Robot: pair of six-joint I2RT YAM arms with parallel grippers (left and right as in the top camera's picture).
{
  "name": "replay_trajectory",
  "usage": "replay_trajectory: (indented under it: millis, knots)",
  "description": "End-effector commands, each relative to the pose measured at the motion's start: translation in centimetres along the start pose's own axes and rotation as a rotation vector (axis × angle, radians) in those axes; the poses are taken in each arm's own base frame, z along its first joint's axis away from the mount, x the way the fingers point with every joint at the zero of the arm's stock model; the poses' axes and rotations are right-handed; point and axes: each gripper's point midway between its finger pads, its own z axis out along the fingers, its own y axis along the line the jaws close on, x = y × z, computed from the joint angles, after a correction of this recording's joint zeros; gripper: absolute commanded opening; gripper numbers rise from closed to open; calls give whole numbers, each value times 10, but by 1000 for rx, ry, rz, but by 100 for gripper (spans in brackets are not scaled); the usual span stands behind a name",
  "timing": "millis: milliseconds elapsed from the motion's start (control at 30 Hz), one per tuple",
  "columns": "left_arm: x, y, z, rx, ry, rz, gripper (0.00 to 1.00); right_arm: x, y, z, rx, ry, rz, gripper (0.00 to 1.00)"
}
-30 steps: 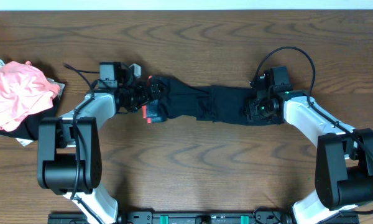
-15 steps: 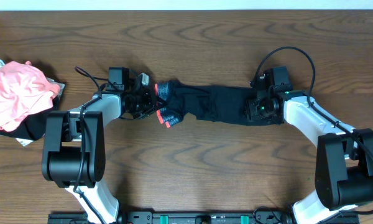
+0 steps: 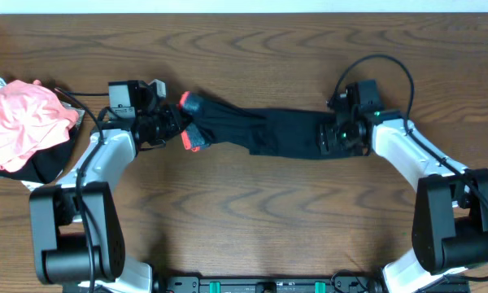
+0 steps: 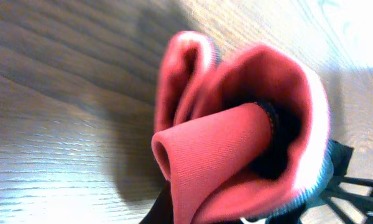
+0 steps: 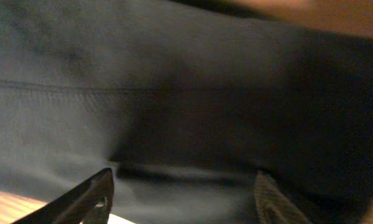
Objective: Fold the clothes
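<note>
Black leggings (image 3: 268,134) are being held stretched in a long band by the left gripper. The coral-red waistband (image 4: 236,137) is being clamped, bunched, in the closed left gripper (image 3: 172,130). The right gripper (image 3: 332,140) is being held low, fingers (image 5: 90,199) apart, over the fabric beneath it.

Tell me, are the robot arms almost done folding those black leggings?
Not nearly. They are only partly folded: the leggings lie stretched long across the table. In hand: the left jaws pinch the bunched coral waistband; the right jaws stand open over the leg ends. Left: the remaining folds.
</note>
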Motion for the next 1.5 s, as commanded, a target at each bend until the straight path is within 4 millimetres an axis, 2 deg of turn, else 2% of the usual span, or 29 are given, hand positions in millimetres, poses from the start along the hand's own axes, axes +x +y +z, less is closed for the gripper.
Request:
replay_trajectory:
  millis: [0, 133, 233, 300, 367, 467, 667, 867, 967, 1067, 1267, 1333, 1467]
  knots:
    - [-8, 9, -12, -65, -47, 32, 6, -43, 18, -35, -64, -121, -35, 74]
    - [-1, 17, -15, -113, -24, 63, 6, -66, 45, -58, -179, -182, -80, 70]
    - [9, 34, -18, -205, 10, 78, 6, -68, 47, -60, -180, -186, -86, 71]
    - [16, 53, -24, -309, 37, 94, 6, -67, 45, -60, -169, -183, -83, 71]
    - [20, 68, -31, -403, 51, 89, 6, -68, 31, -59, -108, -184, -64, 71]
    - [18, 76, -46, -485, 48, 101, 6, -68, 3, -62, -2, -175, -14, 71]
    - [-14, 80, -89, -575, -83, 87, 6, -53, -57, -70, 144, -125, 103, 70]
    - [-37, 86, -124, -626, -175, 52, 6, -35, -96, -77, 193, -79, 204, 69]
    - [-37, 77, -129, -625, -157, 55, 6, -33, -101, -78, 197, -76, 218, 68]
    - [-36, 57, -129, -611, -129, 88, 6, -33, -101, -78, 197, -76, 218, 68]
    - [-33, -11, -112, -530, -115, 194, 6, -32, -98, -77, 184, -71, 218, 68]
    - [-28, -38, -100, -497, -119, 239, 6, -30, -98, -77, 182, -64, 231, 67]
    - [-13, -77, -79, -458, -129, 309, 6, -26, -96, -77, 174, -48, 236, 67]
